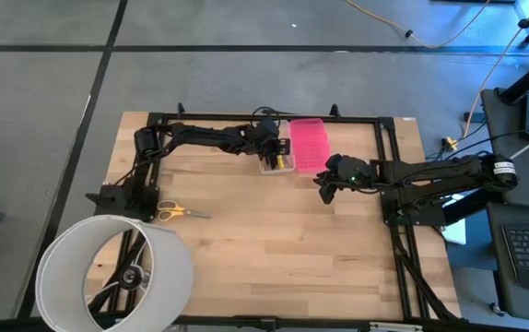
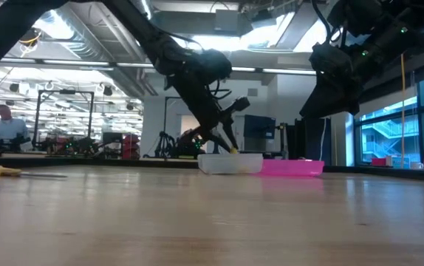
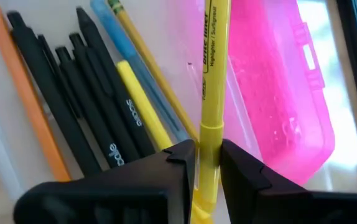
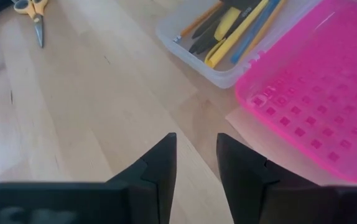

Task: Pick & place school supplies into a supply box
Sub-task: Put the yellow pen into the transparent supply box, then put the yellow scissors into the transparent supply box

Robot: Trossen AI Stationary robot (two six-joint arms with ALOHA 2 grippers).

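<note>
While the left gripper pinches a yellow highlighter over the supply box at table's twelve o'clock, release comes next; right gripper waits, fingers spread.

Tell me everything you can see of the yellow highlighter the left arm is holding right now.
The yellow highlighter is a slim plastic barrel with black print along its side and a ridge partway down. The left gripper has its jaws shut on the barrel just below that ridge. It hangs over the clear box, which already holds black pens, an orange pencil and another yellow marker. The pink lid lies open beside the box.
</note>
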